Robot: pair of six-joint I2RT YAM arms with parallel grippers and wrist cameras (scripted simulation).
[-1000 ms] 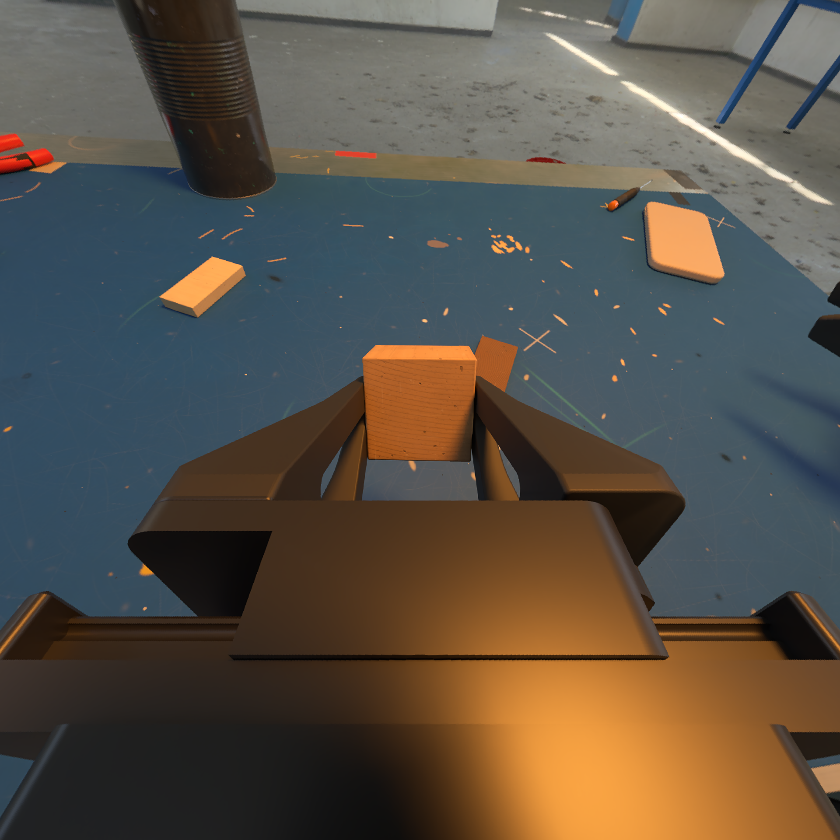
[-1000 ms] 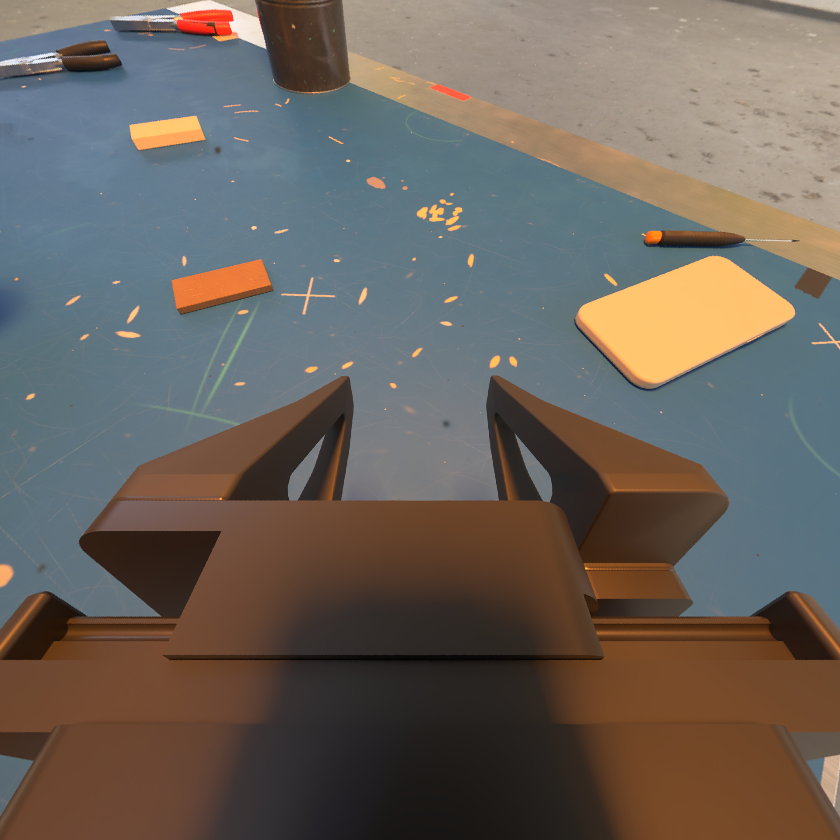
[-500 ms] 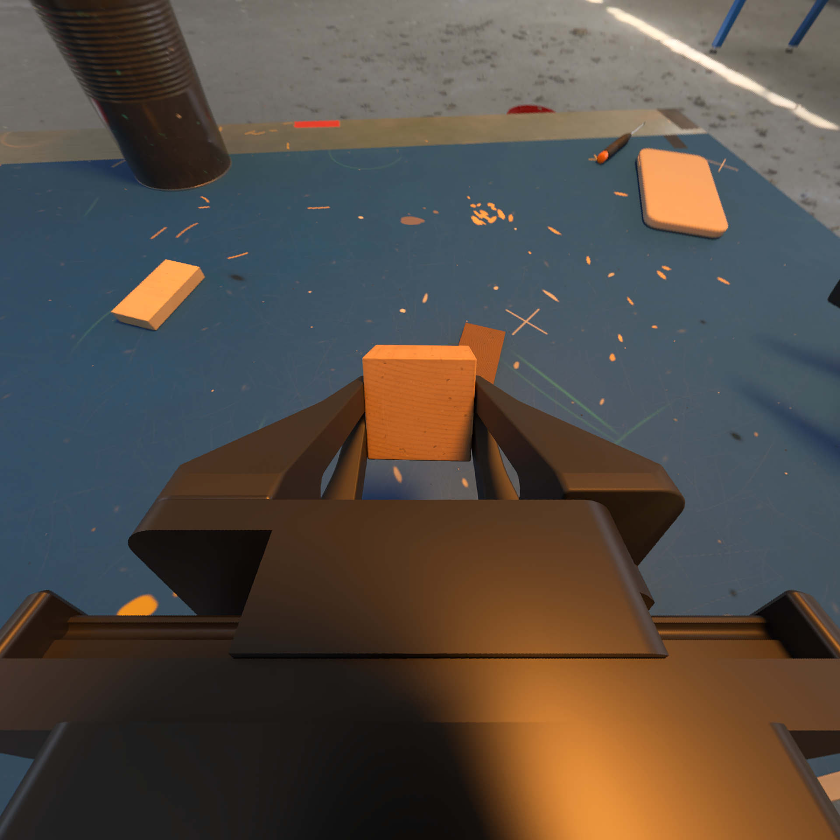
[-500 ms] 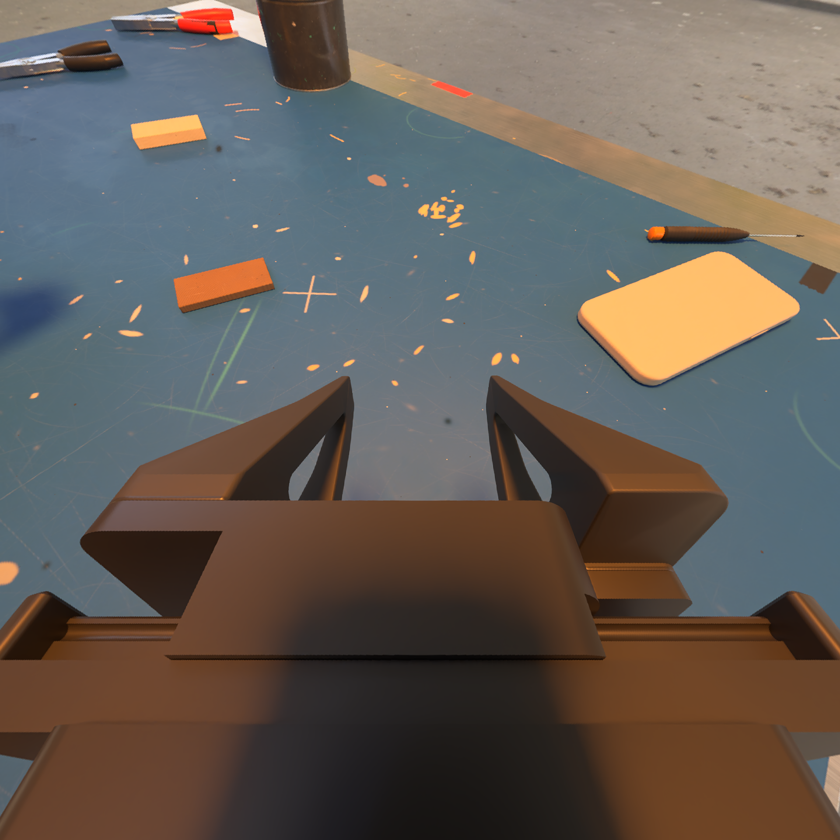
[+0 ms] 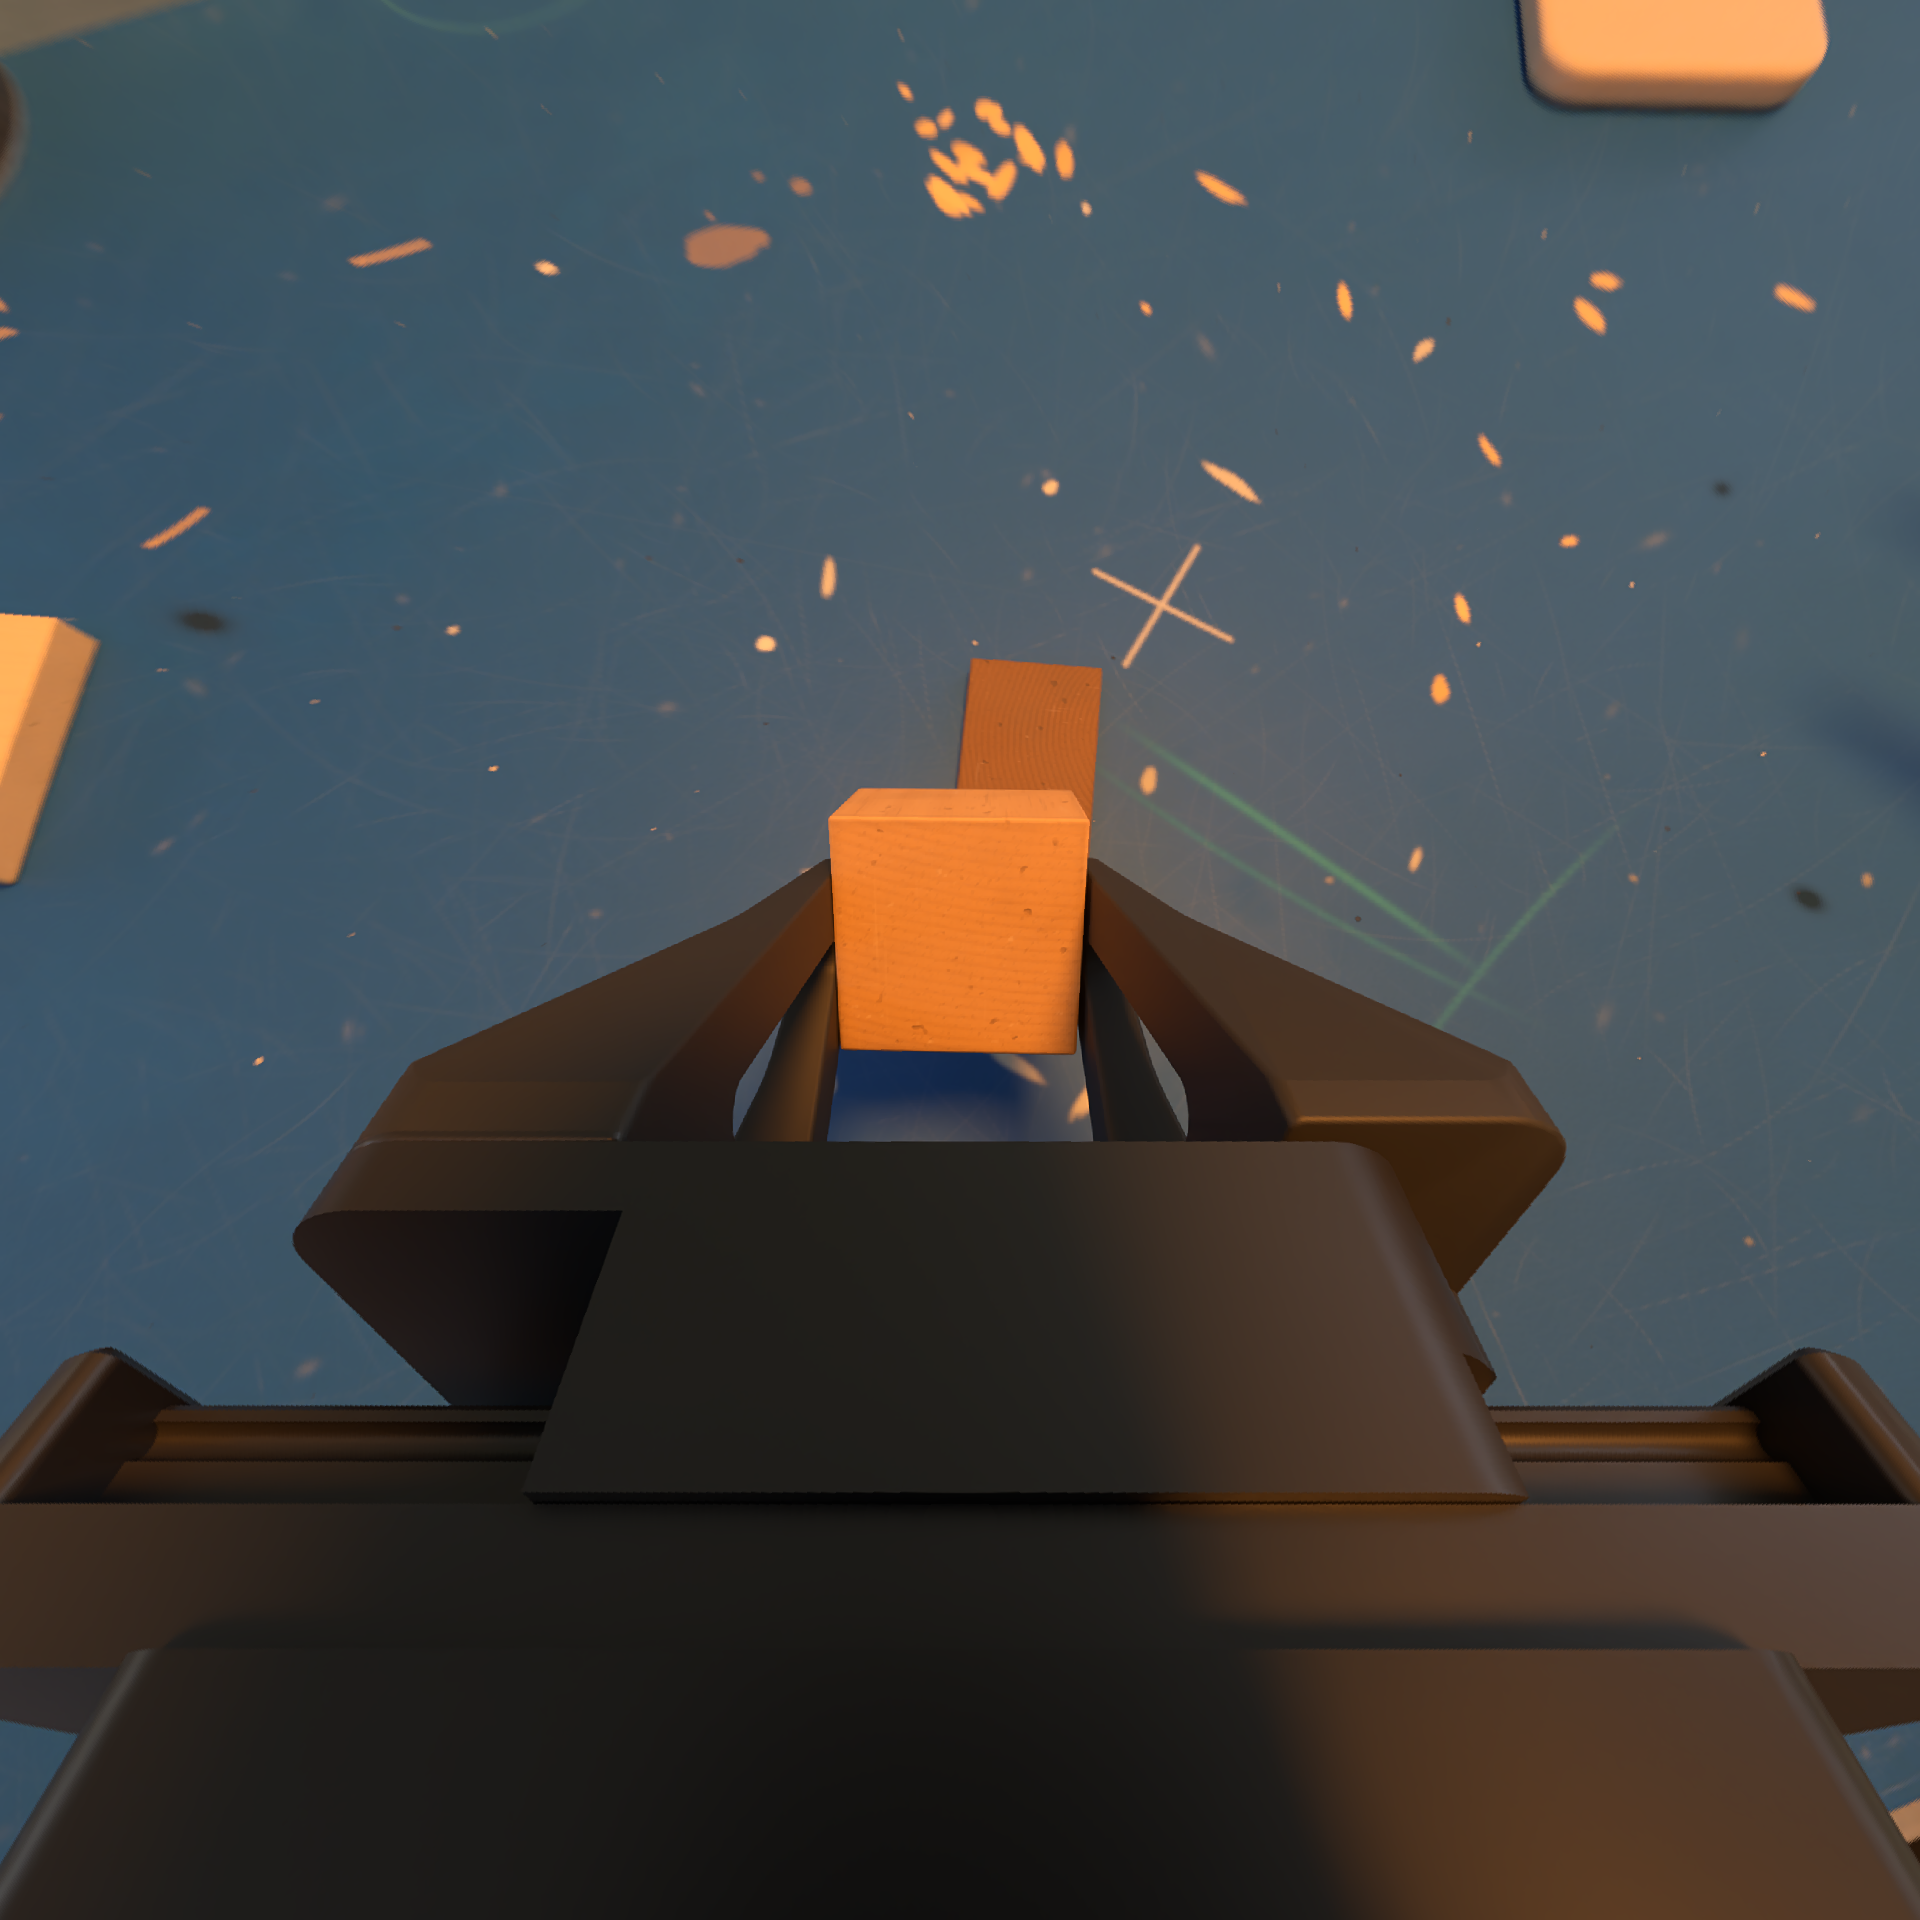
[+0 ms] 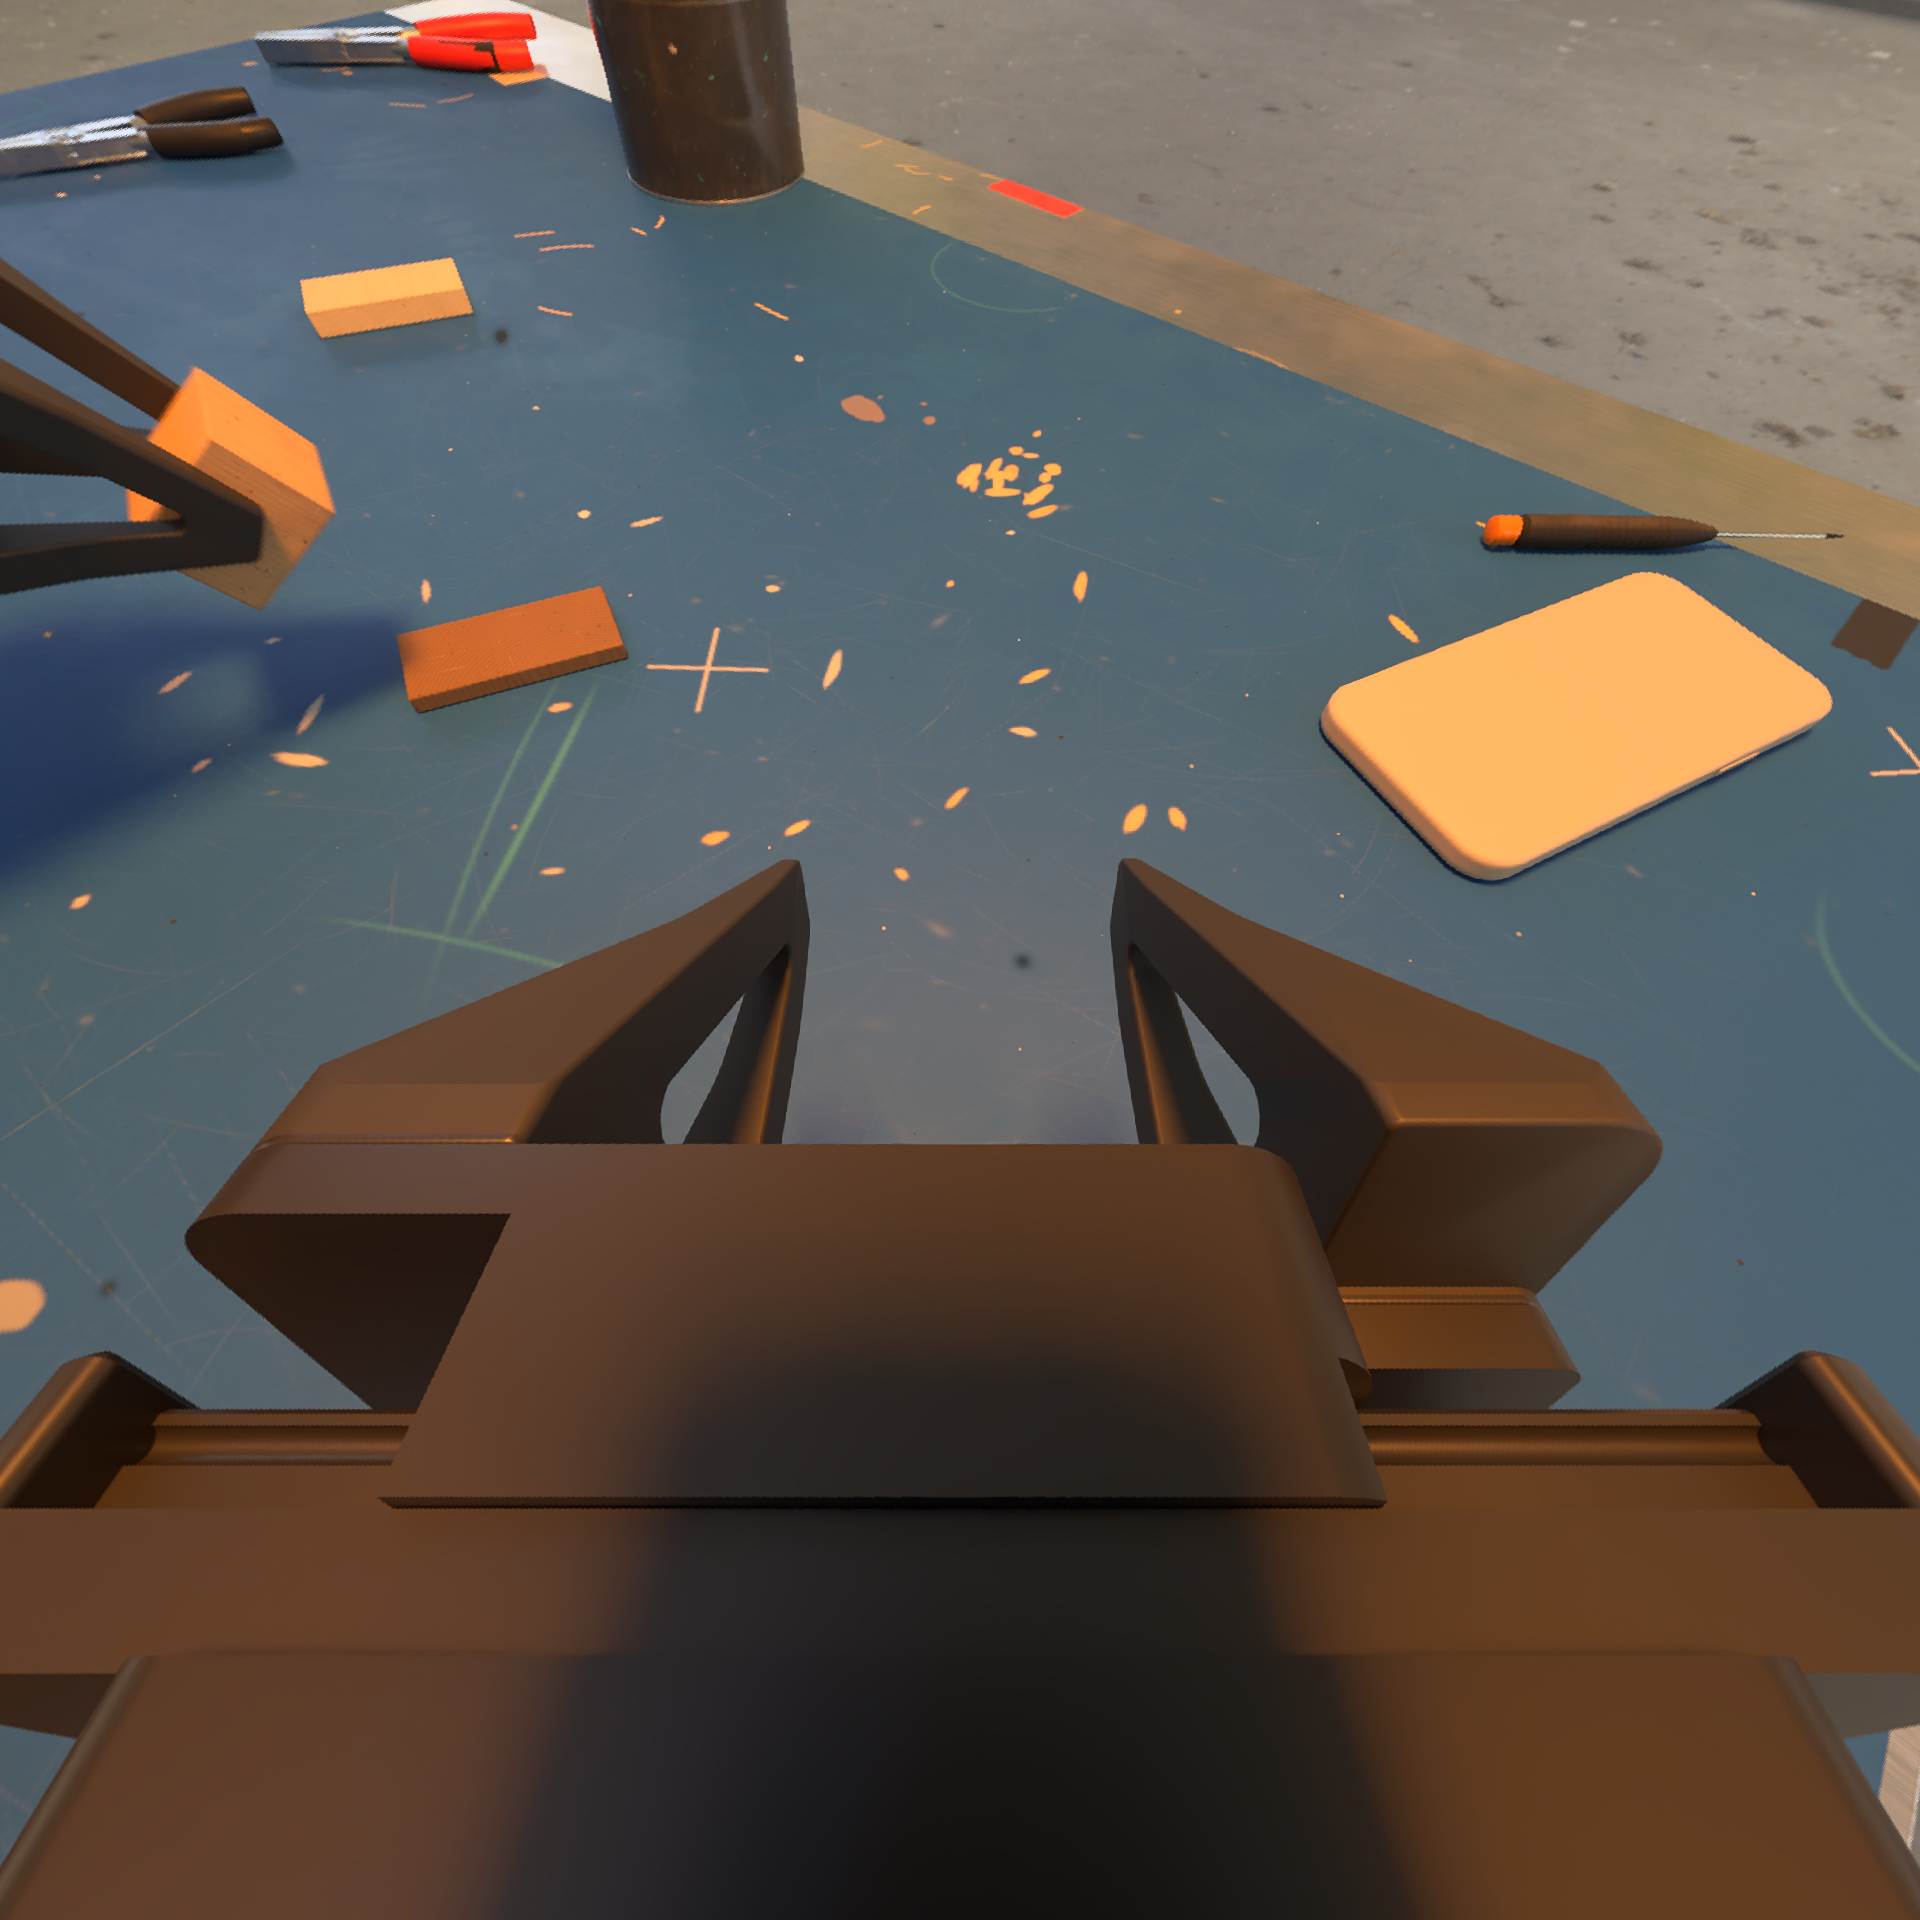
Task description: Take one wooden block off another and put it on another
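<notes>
Left pincer grips my cube, seemingly tilted above the flat brown block; released crooked, it could topple. Right pincer gapes empty.

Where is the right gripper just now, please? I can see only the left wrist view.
Observer: The right gripper hovers over the blue table, jaws open and empty, well apart from your cube.
Operator: Is my cube clear of the dark flat block?
Observer: Yes. The right wrist view shows the left gripper holding it in the air, while the dark flat block lies on the table, not touching it.
Operator: Is anything lying beyond my frame?
Observer: An orange-capped awl lies near the far edge, just behind the rounded pale slab.
</notes>
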